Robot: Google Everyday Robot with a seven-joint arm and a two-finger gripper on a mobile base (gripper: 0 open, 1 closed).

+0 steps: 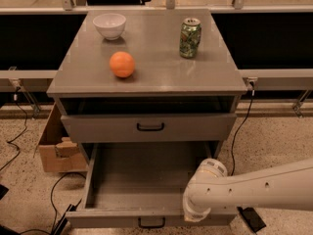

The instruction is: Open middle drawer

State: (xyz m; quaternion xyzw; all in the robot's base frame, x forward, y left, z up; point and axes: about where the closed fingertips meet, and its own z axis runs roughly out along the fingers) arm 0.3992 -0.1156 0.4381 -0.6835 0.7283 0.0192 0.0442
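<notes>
The middle drawer (pixel 146 180) is pulled far out of the grey cabinet, and its plain grey interior holds nothing. Its front panel (pixel 122 219) with a small black loop handle (pixel 150 223) sits at the bottom edge of the camera view. The white arm (pixel 264 187) reaches in from the lower right. My gripper (pixel 198 210) is at the arm's rounded end, over the right part of the drawer's front edge, mostly hidden by the wrist. The drawer above (pixel 98 127), also with a black handle, stands slightly out.
On the cabinet top (pixel 151 77) are a white bowl (pixel 109 25), an orange (pixel 122 64) and a green can (pixel 190 37). A cardboard box (pixel 54 148) stands on the floor at the left, with cables (pixel 14 141) near it. A dark object (pixel 252 219) lies at the lower right.
</notes>
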